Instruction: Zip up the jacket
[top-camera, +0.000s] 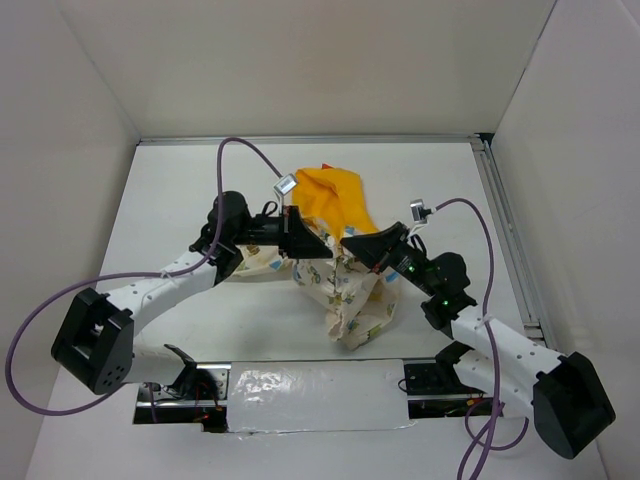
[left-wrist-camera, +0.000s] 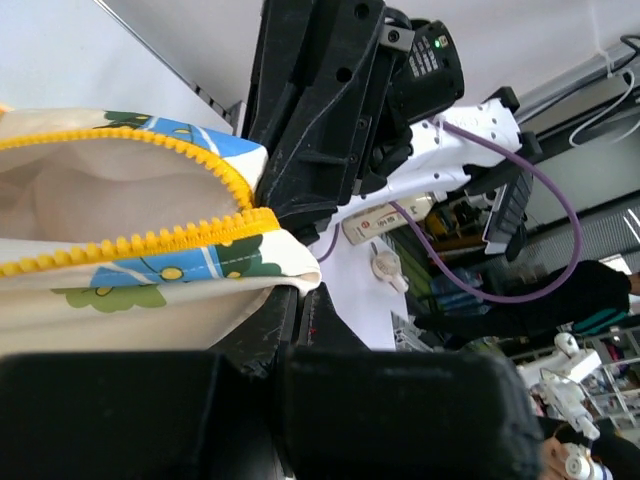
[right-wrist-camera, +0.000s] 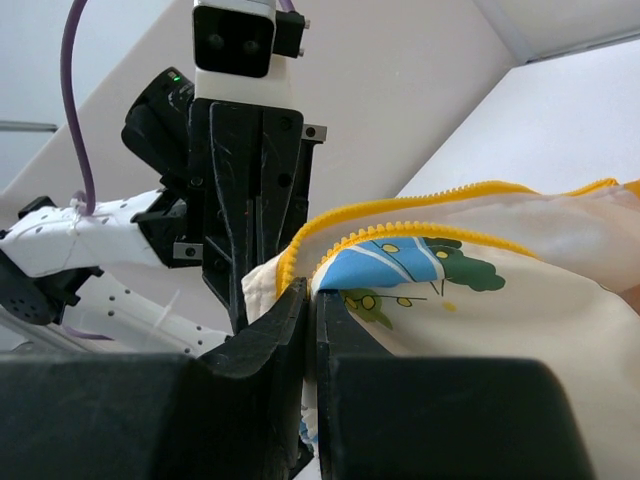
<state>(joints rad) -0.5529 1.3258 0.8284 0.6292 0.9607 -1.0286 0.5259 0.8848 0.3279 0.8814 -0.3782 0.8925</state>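
Observation:
The jacket is cream with cartoon prints and a yellow-orange hood. It is lifted and bunched between both arms at mid table. My left gripper is shut on the jacket's front edge, where the yellow zipper teeth meet just above its fingers. My right gripper faces it closely and is shut on the jacket edge beside the zipper teeth. In each wrist view the other gripper's black fingers stand right behind the cloth. The zipper lines are still apart beyond the pinch.
White walls enclose the white table. A metal rail runs along the right side. A foil-covered plate lies at the near edge between the arm bases. Purple cables loop over both arms.

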